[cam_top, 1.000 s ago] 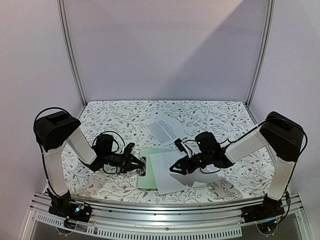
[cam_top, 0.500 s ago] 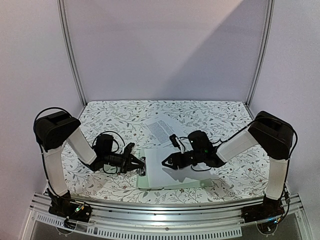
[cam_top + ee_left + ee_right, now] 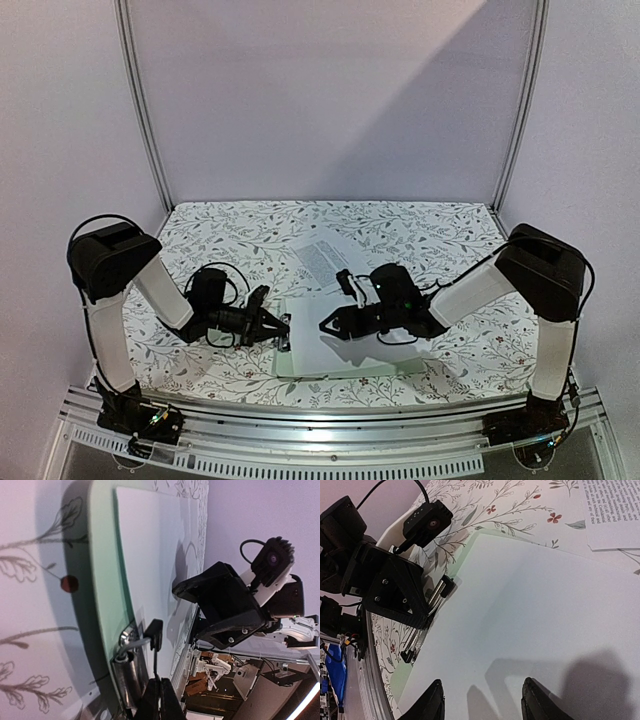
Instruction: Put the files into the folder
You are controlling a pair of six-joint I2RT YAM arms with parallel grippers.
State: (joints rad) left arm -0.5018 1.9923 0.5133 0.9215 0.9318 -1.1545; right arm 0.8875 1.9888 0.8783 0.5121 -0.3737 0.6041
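The folder (image 3: pixel 284 363) is a pale green board lying near the front of the table, its dark metal clip (image 3: pixel 287 334) at its left short edge. My left gripper (image 3: pixel 281 326) is shut on the clip's thin lever (image 3: pixel 156 645), which stands raised off the board (image 3: pixel 102 580). A blank white file (image 3: pixel 350 345) lies on the folder, its left edge near the clip (image 3: pixel 427 612). My right gripper (image 3: pixel 326 327) is open, its fingers spread low over this sheet (image 3: pixel 530 605). A second file (image 3: pixel 325 258), printed side up, lies on the table behind the folder.
The table has a floral cloth (image 3: pixel 230 230). Metal frame posts (image 3: pixel 140 110) stand at the back corners, and an aluminium rail (image 3: pixel 330 425) runs along the front edge. The printed sheet (image 3: pixel 615 510) lies just beyond the folder's far edge.
My right gripper has moved left, and the blank sheet has slid left with it, squaring up on the folder toward the clip. My left gripper has stayed shut on the clip lever.
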